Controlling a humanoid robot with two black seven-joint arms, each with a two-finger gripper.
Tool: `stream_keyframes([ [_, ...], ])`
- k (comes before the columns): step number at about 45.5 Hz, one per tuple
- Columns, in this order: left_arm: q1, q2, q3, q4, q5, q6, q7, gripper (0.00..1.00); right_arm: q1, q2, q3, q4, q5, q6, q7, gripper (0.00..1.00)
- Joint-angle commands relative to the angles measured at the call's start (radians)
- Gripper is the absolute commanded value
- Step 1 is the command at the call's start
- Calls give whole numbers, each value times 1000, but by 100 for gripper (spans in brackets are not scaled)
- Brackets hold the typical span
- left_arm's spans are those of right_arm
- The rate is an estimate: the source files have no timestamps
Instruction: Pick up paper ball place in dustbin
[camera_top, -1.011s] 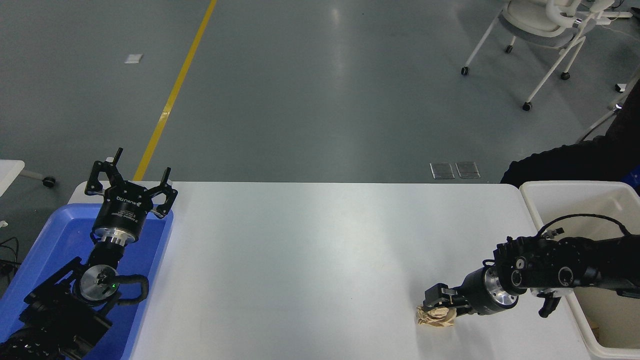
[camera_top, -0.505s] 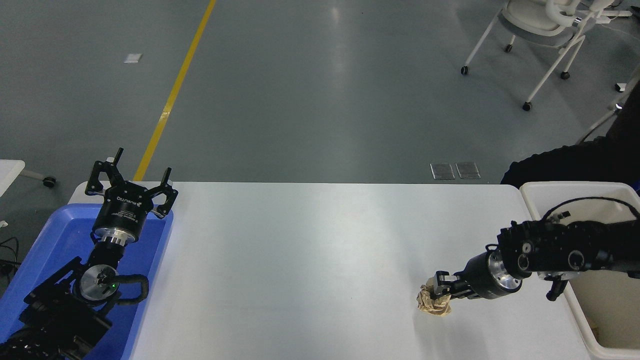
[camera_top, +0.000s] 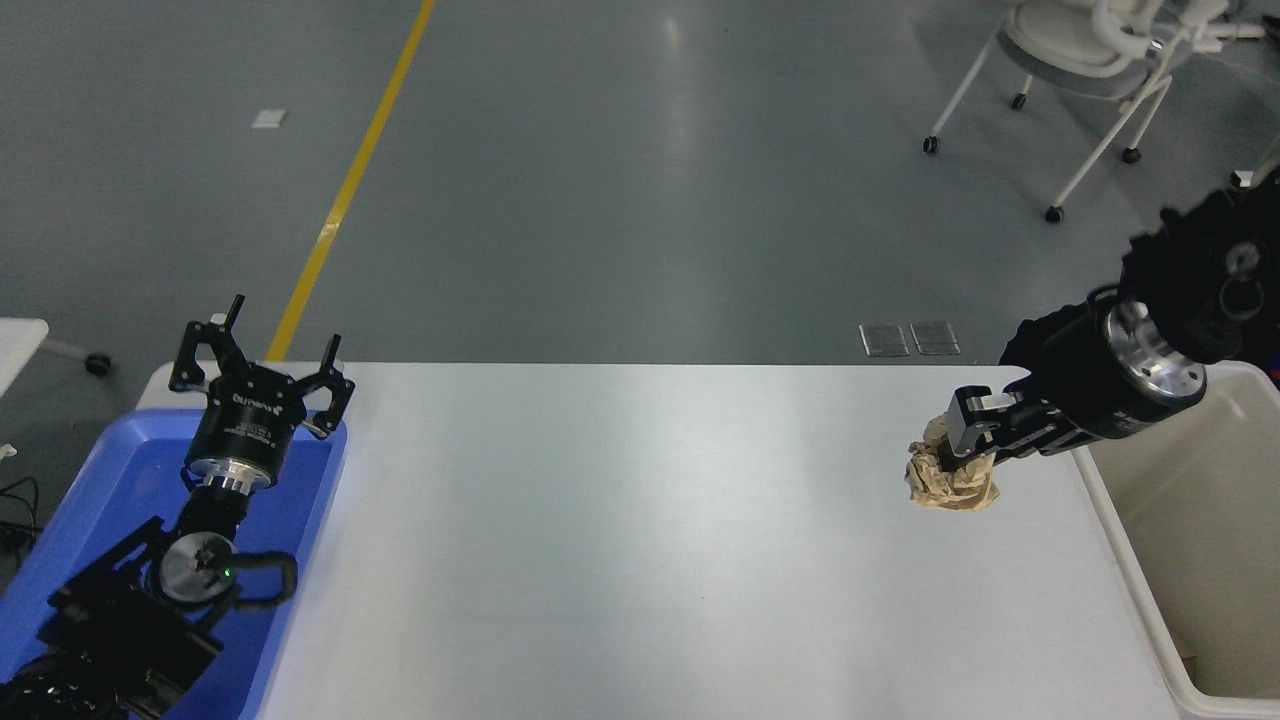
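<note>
White table (camera_top: 620, 520) bare across its middle; blue tray (camera_top: 300, 500) at its left edge under the parked left gripper (camera_top: 262, 368), fingers spread apart. Off-white dustbin (camera_top: 1190, 520) at the right edge, small debris on its floor. Right gripper (camera_top: 962, 440) clamped on the paper ball (camera_top: 950, 482), held above the table just left of the dustbin rim. Beyond: grey floor (camera_top: 640, 180), yellow line (camera_top: 350, 180), wheeled chair (camera_top: 1090, 60).

A blue tray (camera_top: 120, 455) sits on the white table (camera_top: 620, 520); a chair (camera_top: 1100, 60) stands beyond.
</note>
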Motion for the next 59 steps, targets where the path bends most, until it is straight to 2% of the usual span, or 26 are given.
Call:
stream_keyframes([
  [1, 1, 0, -1, 0, 0, 0, 0, 100, 198, 27, -34, 34, 43, 123, -13, 0],
  [6, 1, 0, -1, 0, 0, 0, -1, 100, 218, 22, -106, 30, 23, 127, -13, 0],
  [11, 1, 0, -1, 0, 0, 0, -1, 100, 220, -27, -199, 4, -71, 127, -11, 0],
  [19, 1, 0, -1, 0, 0, 0, -1, 100, 182, -249, -310, -134, -283, 126, -7, 0],
  [28, 1, 0, -1, 0, 0, 0, -1, 100, 19, -489, -298, -407, -464, 112, 1, 0],
  [32, 1, 0, -3, -1, 0, 0, -1, 100, -94, -588, -238, -519, -530, 59, 6, 0],
  [36, 1, 0, -3, 0, 0, 0, -1, 100, -280, -662, -132, -597, -556, -70, 4, 0],
  [43, 1, 0, -3, 0, 0, 0, -1, 100, -694, -667, 95, -696, -544, -317, -2, 0],
  [45, 1, 0, -3, -1, 0, 0, -1, 100, -879, -645, 231, -748, -530, -388, -8, 0],
  [51, 0, 0, -3, -1, 0, 0, -1, 100, -1226, -570, 538, -883, -451, -443, -13, 0],
  [59, 0, 0, -3, 0, 0, 0, -1, 100, -1535, -397, 834, -1130, -293, -448, -13, 0],
])
